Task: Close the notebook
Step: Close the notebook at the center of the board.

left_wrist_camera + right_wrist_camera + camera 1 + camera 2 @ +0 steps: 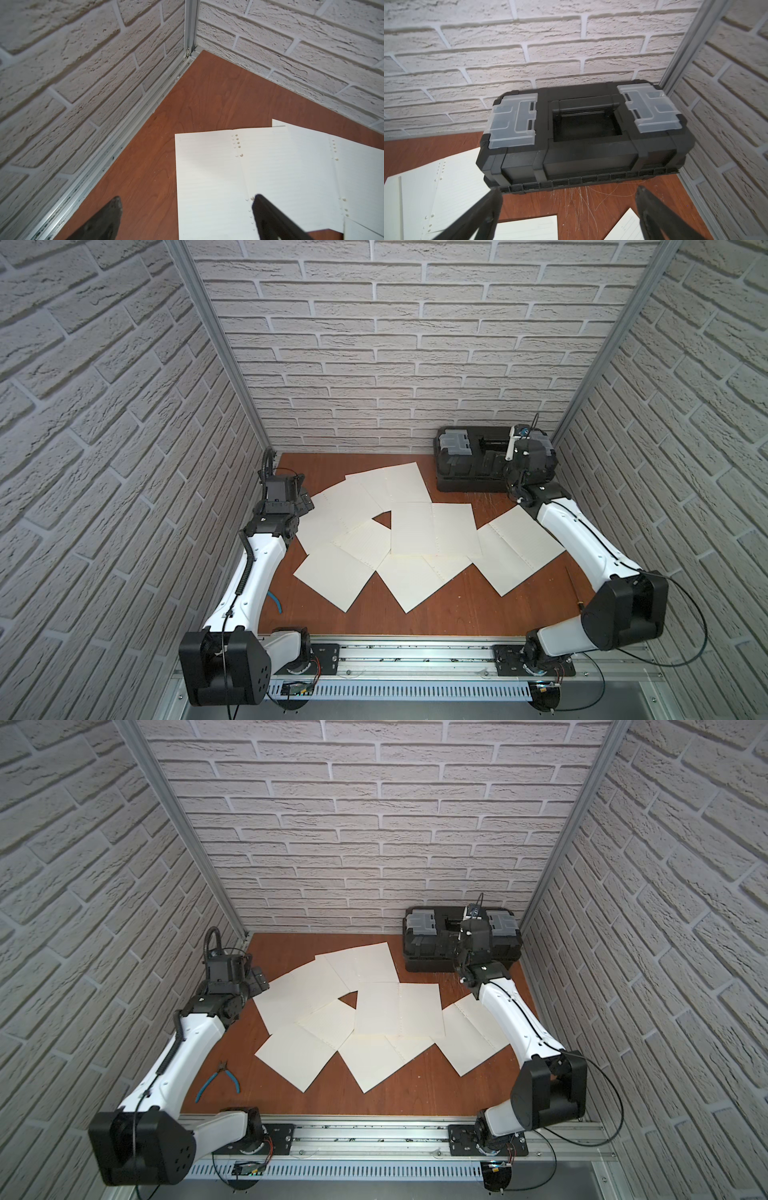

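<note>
Left wrist: left fingers apart, two dark tips, bases cut off; one over bare wooden desk, one over a cream lined spread with punched holes
Right wrist: right fingers apart; one black toolbox just ahead, two clear lids; three paper pieces cut off
Top views: six open spreads overlap between the two pairs of fingers; notebook cannot be told apart among them; one blue-handled pliers nearer the robot's bases than the left fingers
</note>
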`<state>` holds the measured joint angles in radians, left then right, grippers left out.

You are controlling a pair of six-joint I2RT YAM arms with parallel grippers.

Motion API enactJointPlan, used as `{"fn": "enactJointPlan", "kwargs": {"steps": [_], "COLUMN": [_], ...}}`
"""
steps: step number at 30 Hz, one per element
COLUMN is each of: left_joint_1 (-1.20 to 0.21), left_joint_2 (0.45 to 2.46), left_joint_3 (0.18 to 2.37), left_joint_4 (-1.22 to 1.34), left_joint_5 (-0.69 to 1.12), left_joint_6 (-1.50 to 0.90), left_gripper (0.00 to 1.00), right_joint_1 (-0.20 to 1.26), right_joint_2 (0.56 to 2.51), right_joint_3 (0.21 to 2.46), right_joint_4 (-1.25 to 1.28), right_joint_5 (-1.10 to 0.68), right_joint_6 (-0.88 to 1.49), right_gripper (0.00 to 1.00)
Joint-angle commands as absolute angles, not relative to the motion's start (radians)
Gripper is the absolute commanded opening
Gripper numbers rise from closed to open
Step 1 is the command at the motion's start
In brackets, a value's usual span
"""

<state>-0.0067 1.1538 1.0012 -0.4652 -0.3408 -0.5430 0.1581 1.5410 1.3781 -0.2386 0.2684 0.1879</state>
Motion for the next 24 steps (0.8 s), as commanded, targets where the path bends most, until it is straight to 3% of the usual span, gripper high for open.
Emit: {"fn": "enactJointPlan", "kwargs": {"steps": [1, 6, 10, 24], "left_joint_1": [0.005, 0.031, 0.047, 0.064], "left_joint_2": [1.123, 1.111, 1.135, 1.229], "left_joint_3": [0.981, 0.965, 0.96, 0.897], "left_joint_4": [-0.544, -0.586, -0.614, -0.57], "left_joint_5": [-0.269, -0.207, -0.173, -0.099], "left_joint_6": [-0.605, -0.632, -0.659, -0.744], "left_gripper": [0.98, 0.98, 0.98, 0.98], "right_joint_1": [0.192, 0.24, 0.315, 0.461], "right_joint_2": [1.617, 1.711, 1.87, 2.221], "right_joint_3": [1.451, 1.535, 1.756, 2.093], "right_joint_4": [-0.405, -0.366, -0.536, -0.623], "right_joint_5": [0.168, 0.085, 0.076, -0.238], "right_joint_6": [0.233, 0.3, 0.251, 0.273], "right_gripper": [0.99, 0.99, 0.99, 0.99]}}
